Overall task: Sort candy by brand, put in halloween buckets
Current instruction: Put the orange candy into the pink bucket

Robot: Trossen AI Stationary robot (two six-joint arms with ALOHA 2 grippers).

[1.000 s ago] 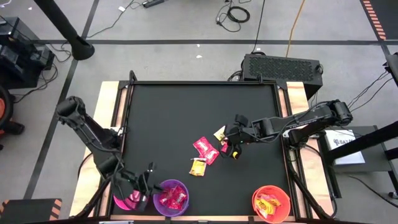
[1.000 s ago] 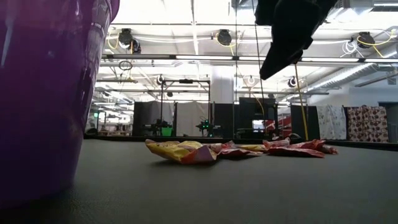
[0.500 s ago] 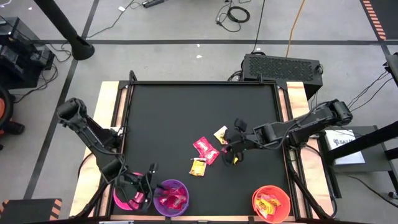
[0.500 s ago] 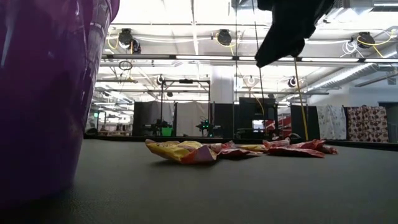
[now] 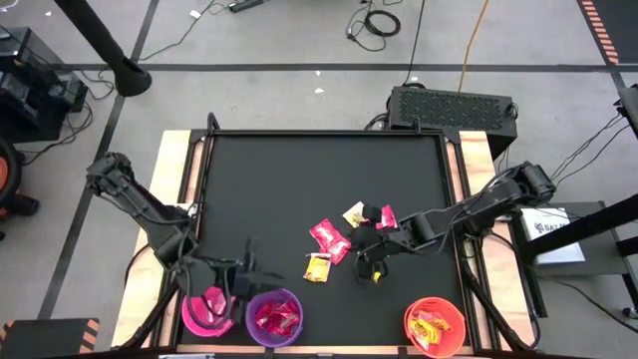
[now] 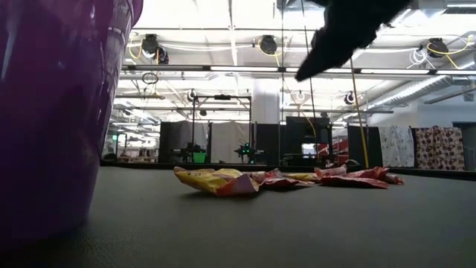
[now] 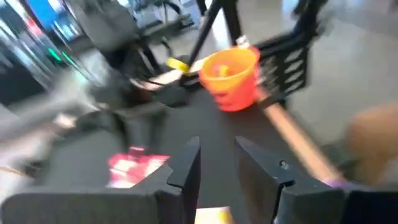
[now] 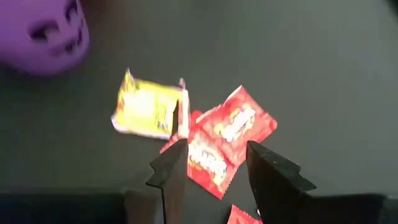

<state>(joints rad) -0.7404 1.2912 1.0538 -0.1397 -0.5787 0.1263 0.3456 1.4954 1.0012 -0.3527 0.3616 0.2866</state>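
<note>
Loose candy lies flat mid-table: two red packets (image 5: 331, 242), a yellow packet (image 5: 317, 267), another yellow one (image 5: 353, 213) and a red one (image 5: 386, 216). Three halloween buckets stand along the near edge: pink (image 5: 207, 311), purple (image 5: 274, 317) with red packets, and orange (image 5: 436, 325) with yellow packets. My left gripper (image 5: 247, 261) hangs open above the table, just beyond the pink and purple buckets, with nothing between its fingers (image 7: 217, 168). My right gripper (image 5: 359, 255) hovers open just right of the red packets (image 8: 214, 146), holding nothing.
The black table top (image 5: 279, 179) has a raised frame and wooden side rails. Its far half holds no objects. In the low view the purple bucket (image 6: 52, 112) fills the left and the candy pile (image 6: 223, 180) lies mid-table under a dark arm (image 6: 349, 33).
My left gripper has risen from over the pink bucket and swung toward the table's middle, rolling as it went. My right gripper has moved toward the near edge, from beside the far yellow packet to beside the red packets, uncovering a red packet behind it.
</note>
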